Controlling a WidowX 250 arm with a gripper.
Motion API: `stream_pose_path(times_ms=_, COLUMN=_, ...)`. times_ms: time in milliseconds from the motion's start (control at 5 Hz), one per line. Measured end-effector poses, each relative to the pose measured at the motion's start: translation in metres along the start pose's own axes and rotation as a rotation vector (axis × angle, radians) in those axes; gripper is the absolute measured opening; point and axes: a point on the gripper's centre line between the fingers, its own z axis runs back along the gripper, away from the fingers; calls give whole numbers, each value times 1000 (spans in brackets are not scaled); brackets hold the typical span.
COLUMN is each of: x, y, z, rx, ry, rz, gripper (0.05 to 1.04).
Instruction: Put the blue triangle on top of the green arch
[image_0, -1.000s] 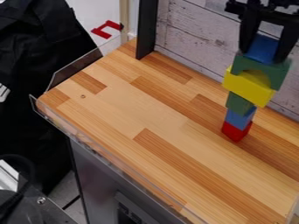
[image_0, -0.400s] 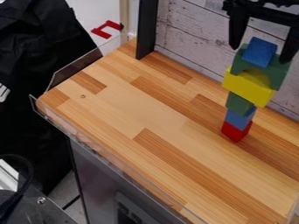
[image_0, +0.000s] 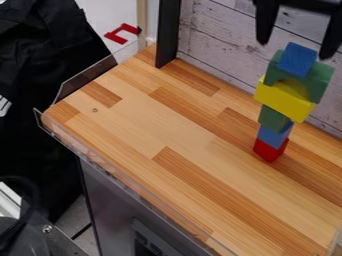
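Below my open black two-finger gripper (image_0: 295, 49), a yellow block (image_0: 283, 99), green block (image_0: 273, 119), blue block (image_0: 272, 135) and red block (image_0: 270, 150) support the green arch block (image_0: 320, 82), topped by the blue triangular block (image_0: 298, 60); behind, a plank wall (image_0: 220, 42). Compared with earlier, I have released and risen.
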Motion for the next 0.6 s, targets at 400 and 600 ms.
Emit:
stream_pose_path(times_ms=400, x=-48, y=5, z=46, rx=37, ry=-18, rz=-66, gripper=1001)
stream_pose_path(times_ms=600, x=-84, y=36, z=22, rx=140, ry=57, rz=-88, gripper=1001)
